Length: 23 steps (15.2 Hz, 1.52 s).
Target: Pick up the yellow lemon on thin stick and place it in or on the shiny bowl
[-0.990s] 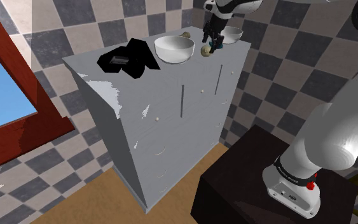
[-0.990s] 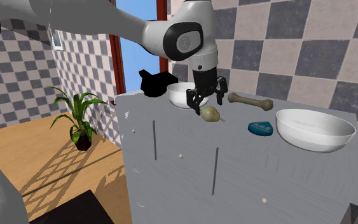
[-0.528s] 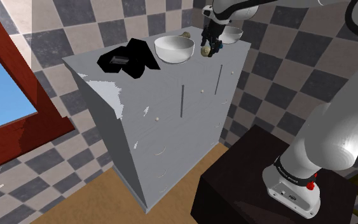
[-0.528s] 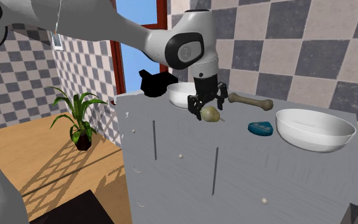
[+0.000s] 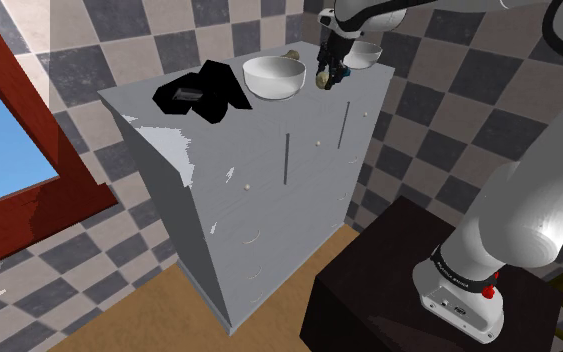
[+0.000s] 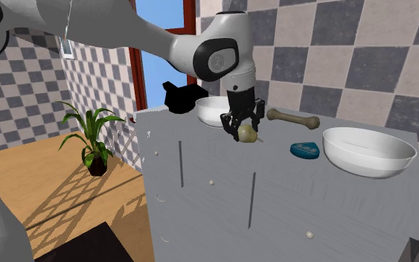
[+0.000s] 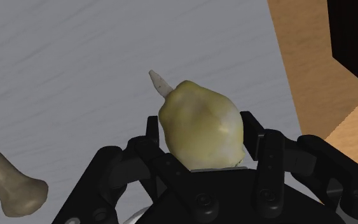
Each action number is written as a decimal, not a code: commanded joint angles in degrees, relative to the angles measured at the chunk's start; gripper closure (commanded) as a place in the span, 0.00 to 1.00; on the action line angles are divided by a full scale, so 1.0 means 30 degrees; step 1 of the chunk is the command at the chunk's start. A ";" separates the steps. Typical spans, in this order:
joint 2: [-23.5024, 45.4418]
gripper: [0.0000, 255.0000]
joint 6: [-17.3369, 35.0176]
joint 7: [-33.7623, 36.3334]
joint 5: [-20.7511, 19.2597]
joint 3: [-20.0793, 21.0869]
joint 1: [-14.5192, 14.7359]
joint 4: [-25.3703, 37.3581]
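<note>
The pale yellow lemon (image 7: 201,127) with a thin stick poking out of it lies on the grey dresser top (image 6: 274,175); I also see this lemon (image 6: 247,134) (image 5: 322,79) near the top's front edge. My gripper (image 7: 201,137) (image 6: 245,128) (image 5: 330,70) comes straight down over it, and its black fingers (image 7: 252,130) press against the lemon's two sides. One white bowl (image 6: 216,110) (image 5: 274,77) stands just behind the gripper in the second exterior view. A second white bowl (image 6: 368,151) (image 5: 366,54) sits toward the other end of the top.
A tan bone (image 6: 293,117) (image 7: 9,178) lies behind the lemon. A small blue object (image 6: 304,150) rests between the lemon and the second bowl. A black object (image 5: 199,93) (image 6: 184,97) occupies the dresser's far end. A potted plant (image 6: 92,138) stands on the floor.
The gripper came down from above the lemon until its fingers straddled it, then the fingers closed in on its sides. The lemon has stayed in place on the dresser.
</note>
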 commanded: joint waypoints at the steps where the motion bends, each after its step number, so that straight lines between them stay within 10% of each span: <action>1: 0.0003 1.00 -0.0004 -0.0001 0.0000 0.0001 0.0001 -0.0008; 23: -0.0137 1.00 -0.4335 0.0389 -0.0247 0.0018 0.0003 0.4208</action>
